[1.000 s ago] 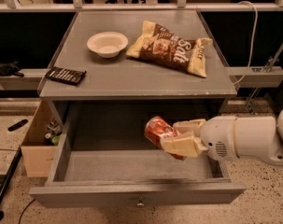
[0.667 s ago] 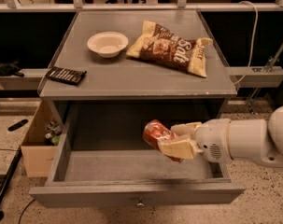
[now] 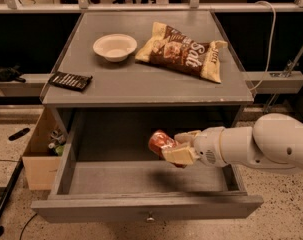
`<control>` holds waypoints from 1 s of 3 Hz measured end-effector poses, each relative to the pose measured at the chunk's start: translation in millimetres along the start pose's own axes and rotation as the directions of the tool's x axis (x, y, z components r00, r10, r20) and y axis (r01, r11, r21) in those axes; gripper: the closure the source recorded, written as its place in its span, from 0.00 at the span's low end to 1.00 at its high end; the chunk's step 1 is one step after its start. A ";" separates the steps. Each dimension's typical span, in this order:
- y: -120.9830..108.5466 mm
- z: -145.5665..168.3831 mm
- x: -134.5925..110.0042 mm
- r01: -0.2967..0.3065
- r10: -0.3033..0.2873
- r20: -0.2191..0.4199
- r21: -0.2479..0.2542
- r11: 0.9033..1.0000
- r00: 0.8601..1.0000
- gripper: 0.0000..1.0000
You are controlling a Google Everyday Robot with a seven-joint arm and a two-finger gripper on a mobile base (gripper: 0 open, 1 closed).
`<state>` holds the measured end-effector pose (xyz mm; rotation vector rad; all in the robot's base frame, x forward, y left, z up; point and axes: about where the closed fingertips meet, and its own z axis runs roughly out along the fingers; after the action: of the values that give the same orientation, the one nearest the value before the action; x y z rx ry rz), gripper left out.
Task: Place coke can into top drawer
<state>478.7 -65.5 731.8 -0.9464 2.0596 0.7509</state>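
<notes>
The cream two-finger gripper (image 3: 177, 148), above the open grey wooden drawer (image 3: 141, 210), hides the right end of the small red aluminium can (image 3: 158, 141). Behind the claw, its white arm (image 3: 261, 145) is cut off by the right edge.

Rounded white arm (image 3: 261, 145) (cream-padded hand (image 3: 172, 146) over drawer (image 3: 141, 180)).

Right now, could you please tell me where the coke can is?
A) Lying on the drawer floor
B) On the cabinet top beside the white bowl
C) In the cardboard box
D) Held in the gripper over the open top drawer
D: the coke can is clamped in the gripper, which reaches in from the right over the open top drawer.
</notes>
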 end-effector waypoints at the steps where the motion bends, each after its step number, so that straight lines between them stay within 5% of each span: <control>1: 0.0 0.0 0.0 0.000 0.000 0.000 0.000 1.000 1.000 1.00; 3: -17.2 42.5 33.1 -0.018 0.018 -0.074 -0.001 1.000 0.997 1.00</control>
<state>493.4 -56.1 677.9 -0.9714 2.1347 0.7371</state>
